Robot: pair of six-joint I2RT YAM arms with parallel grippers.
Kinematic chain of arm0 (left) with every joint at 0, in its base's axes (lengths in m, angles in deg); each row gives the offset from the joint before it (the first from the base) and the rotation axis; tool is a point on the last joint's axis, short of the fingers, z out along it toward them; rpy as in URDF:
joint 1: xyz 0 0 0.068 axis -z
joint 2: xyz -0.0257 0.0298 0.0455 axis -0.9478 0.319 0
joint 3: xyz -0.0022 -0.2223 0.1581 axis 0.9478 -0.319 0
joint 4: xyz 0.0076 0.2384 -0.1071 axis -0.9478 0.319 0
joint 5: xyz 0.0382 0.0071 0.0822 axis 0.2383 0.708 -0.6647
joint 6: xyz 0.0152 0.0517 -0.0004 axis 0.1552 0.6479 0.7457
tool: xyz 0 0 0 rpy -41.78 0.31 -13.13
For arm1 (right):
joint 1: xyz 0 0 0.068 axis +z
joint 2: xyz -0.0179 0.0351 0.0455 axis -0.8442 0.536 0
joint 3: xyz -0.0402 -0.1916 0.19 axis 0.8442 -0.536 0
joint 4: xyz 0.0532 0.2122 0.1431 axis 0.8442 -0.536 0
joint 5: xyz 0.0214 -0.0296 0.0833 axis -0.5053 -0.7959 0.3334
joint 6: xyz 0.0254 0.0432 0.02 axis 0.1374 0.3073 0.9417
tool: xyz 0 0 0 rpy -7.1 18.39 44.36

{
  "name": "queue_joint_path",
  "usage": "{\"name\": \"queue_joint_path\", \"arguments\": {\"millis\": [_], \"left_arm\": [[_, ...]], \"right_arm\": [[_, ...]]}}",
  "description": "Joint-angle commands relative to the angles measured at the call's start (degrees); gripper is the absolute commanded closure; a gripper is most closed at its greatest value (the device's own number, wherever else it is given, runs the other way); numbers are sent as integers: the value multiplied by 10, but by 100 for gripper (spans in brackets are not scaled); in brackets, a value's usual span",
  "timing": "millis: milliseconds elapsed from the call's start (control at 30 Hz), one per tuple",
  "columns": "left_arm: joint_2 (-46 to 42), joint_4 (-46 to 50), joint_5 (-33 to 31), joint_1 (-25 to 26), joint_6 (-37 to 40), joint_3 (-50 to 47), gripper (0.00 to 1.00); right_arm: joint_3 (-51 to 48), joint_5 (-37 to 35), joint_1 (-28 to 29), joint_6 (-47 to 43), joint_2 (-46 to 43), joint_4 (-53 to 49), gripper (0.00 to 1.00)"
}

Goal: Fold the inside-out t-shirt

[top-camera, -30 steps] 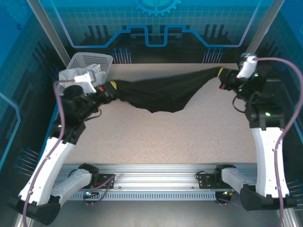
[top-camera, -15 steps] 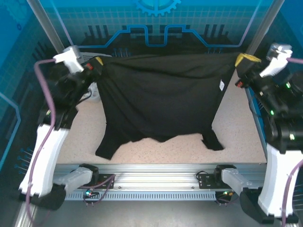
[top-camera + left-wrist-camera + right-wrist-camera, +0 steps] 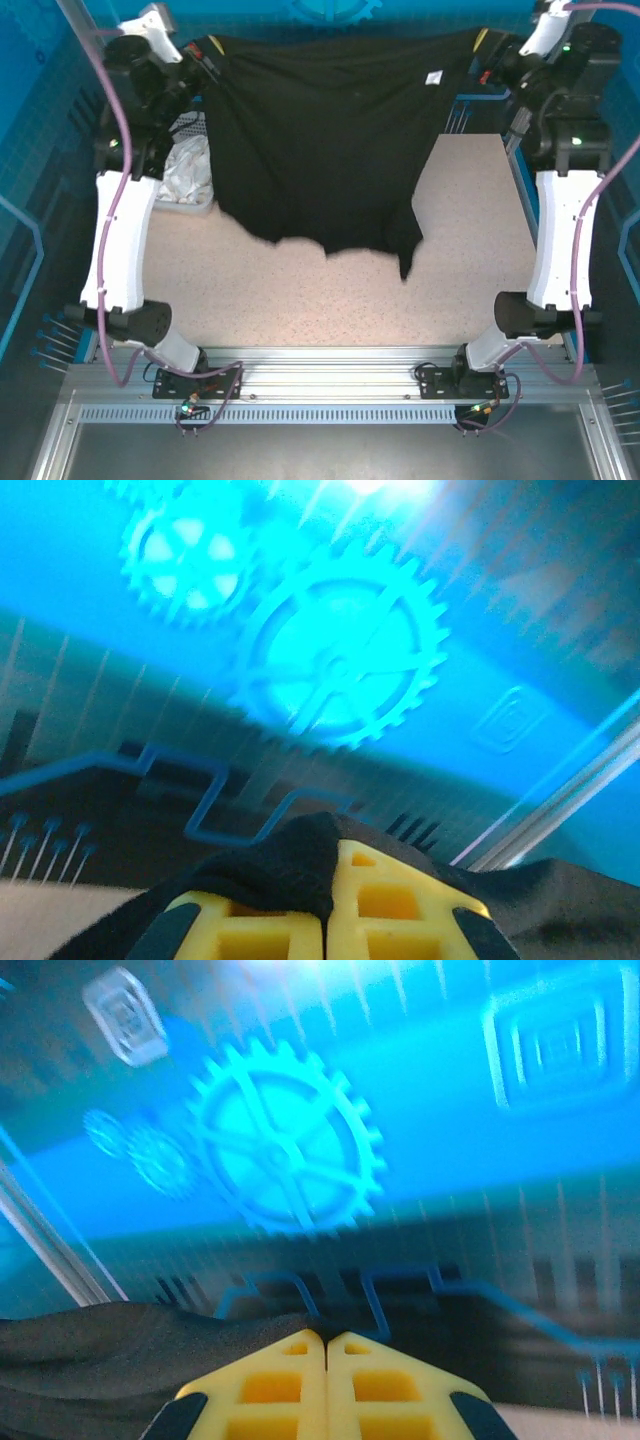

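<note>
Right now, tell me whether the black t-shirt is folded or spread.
Spread: the t-shirt hangs open as one sheet, top edge stretched between the left tool and right tool, both shut on it.

The t-shirt (image 3: 320, 130) hangs over the table's (image 3: 300, 300) far half, strung between the left gripper (image 3: 205, 52) above the far-left corner and the right gripper (image 3: 487, 45) above the far-right. By the left edge, a basket (image 3: 197, 206) holds a crumpled cloth (image 3: 188, 168).

You lose the far desk (image 3: 350, 300) and half the basket (image 3: 197, 205) behind the t-shirt (image 3: 320, 130) (wrist backdrops blurred).
</note>
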Motion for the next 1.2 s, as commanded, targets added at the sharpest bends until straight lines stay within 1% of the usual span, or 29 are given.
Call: {"name": "queue_joint_path", "arguments": {"millis": [0,33,133,200,233,333,433,533,567,633,700,733,800,867,967,1100,1167], "left_arm": [[-79,-15,40,-6,1,-23,100],[-106,-22,42,-6,-2,-59,100],[-216,-55,44,-1,-19,-240,100],[-295,-74,39,9,-26,-392,100],[-323,-73,37,15,-26,-450,100],[-413,-35,20,36,-21,-639,100],[-456,-41,37,59,-46,-807,100],[-431,-99,53,91,-57,-921,92],[-414,-110,47,100,-51,-934,89],[-382,-108,25,116,-23,-932,78],[-364,-93,-21,139,7,-913,67],[-363,-96,-41,157,22,-907,58],[-361,-123,-68,197,48,-900,44],[-344,-155,-90,241,78,-892,36],[-275,-214,-85,314,126,-866,33],[-129,-244,-102,422,215,-783,30],[-65,-249,-99,450,244,-742,26]], "right_arm": [[23,35,-10,9,-51,4,100],[4,38,-11,8,-64,0,100],[-108,47,-10,4,-131,-8,100],[-218,50,-10,0,-191,-9,100],[-270,52,-10,-1,-215,-9,100],[-451,59,-9,4,-293,-11,100],[-598,78,-9,12,-329,-6,100],[-704,122,-4,24,-322,20,100],[-723,136,0,23,-315,30,100],[-744,139,11,15,-298,35,100],[-749,140,22,0,-282,25,100],[-751,141,25,-7,-276,19,100],[-753,143,31,-17,-270,11,100],[-755,146,34,-22,-266,5,100],[-753,149,37,-24,-264,4,100],[-736,146,38,-31,-258,-13,100],[-727,142,38,-34,-258,-22,100]]}}
